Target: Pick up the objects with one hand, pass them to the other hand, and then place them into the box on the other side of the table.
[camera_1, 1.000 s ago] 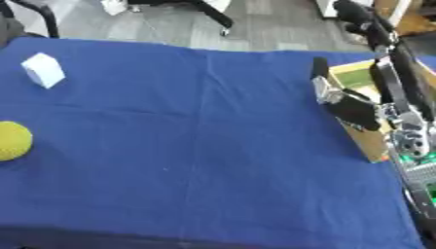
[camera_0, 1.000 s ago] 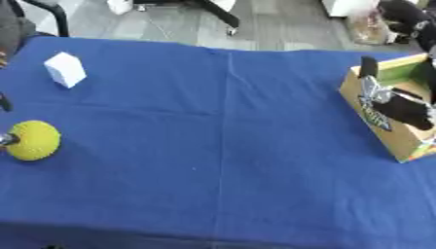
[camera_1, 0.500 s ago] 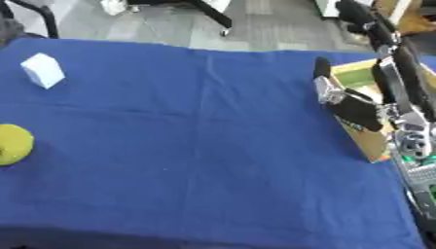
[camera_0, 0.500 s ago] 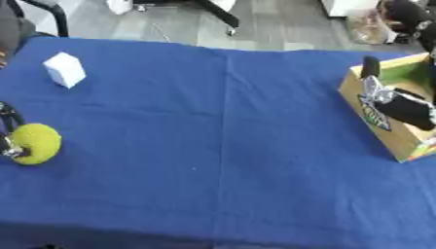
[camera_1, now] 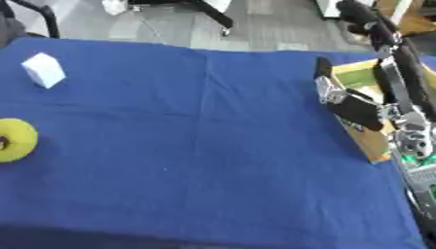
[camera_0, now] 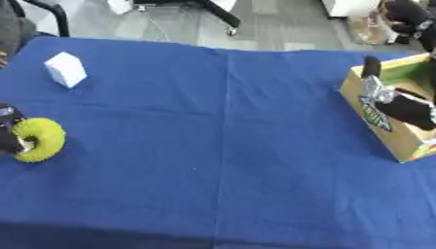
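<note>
Resting at the table's left edge, the yellow-green ball lies directly against the left hand, whose dark fingers touch its left side; too little of that hand shows to tell whether the fingers are curled round it. Across the blue cloth, well apart from the ball, the right hand hangs well above the cardboard box with fingers straight and holding nothing, so the left hand is plainly the nearer one. A blue printed label on the box front cannot be read, and the small white block at the far left bears no visible writing.
</note>
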Motion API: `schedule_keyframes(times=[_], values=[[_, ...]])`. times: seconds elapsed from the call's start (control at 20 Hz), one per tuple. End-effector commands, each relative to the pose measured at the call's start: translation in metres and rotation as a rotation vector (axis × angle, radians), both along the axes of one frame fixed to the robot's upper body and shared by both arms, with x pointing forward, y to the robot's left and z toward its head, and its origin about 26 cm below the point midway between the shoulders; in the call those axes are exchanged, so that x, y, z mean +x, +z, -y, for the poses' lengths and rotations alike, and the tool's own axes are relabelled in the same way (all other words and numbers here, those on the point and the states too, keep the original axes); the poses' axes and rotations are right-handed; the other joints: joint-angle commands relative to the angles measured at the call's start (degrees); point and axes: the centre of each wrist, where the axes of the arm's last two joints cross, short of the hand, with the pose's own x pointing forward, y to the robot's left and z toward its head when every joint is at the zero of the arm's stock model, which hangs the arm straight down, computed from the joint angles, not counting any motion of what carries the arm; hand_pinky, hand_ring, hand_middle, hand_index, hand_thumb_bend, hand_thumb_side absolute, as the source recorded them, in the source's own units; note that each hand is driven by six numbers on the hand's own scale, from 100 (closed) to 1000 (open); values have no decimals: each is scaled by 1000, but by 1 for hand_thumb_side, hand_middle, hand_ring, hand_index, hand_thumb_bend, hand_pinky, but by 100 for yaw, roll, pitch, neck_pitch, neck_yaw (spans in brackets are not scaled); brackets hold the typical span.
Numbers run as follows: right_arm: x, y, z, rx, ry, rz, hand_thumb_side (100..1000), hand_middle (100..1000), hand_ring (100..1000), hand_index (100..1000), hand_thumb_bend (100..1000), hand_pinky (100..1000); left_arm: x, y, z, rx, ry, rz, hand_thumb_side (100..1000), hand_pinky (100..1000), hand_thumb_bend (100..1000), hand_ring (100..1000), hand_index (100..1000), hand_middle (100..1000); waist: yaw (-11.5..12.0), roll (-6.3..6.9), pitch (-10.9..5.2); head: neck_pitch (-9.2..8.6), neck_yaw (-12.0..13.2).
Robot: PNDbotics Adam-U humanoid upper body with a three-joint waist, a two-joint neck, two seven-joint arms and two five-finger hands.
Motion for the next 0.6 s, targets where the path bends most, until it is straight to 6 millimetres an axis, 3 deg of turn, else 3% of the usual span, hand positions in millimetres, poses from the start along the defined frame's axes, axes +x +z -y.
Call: schedule_keyframes(times=[0.05,0.35,0.6], values=[[1,9,4,-10,-6,23,203,887,890,975,100,847,0,23,5,-36,-21,159,149,580,123,419,577,416,9,37,-85,-14,-11],[0,11,0,-8,14,31,194,884,884,971,100,846,1,52,48,-212,-172,481,136,581,260,378,555,384,19,30,-122,-14,-45],[-4,24,-15,-14,74,72,173,877,873,960,100,844,9,61,109,-469,-372,735,129,589,322,369,551,378,-2,3,-174,-14,-63]])
